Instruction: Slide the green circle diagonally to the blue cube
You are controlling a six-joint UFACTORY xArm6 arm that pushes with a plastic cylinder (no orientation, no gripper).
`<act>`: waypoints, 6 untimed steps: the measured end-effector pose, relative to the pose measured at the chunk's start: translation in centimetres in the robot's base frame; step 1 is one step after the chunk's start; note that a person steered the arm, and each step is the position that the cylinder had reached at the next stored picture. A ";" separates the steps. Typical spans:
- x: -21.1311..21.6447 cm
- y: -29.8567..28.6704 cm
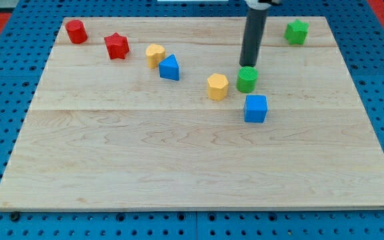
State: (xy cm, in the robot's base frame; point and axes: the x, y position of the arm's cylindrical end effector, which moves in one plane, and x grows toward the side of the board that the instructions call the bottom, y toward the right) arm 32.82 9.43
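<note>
The green circle (247, 79) is a small green cylinder right of the board's middle. The blue cube (255, 109) lies just below it and slightly to the right, a small gap apart. My tip (249, 65) is the lower end of the dark rod that comes down from the view's top. It stands right behind the green circle, at its upper edge, touching or nearly touching it.
A yellow hexagon block (217, 87) lies just left of the green circle. A blue triangle-like block (169, 68) and a yellow block (155, 55) lie further left. A red star (117, 46) and red cylinder (77, 31) are top left. A green star (297, 32) is top right.
</note>
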 end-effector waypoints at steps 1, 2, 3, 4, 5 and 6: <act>2.8 -2.2; 7.7 2.5; 5.6 4.1; 5.5 6.0; 11.1 5.9; 14.7 6.1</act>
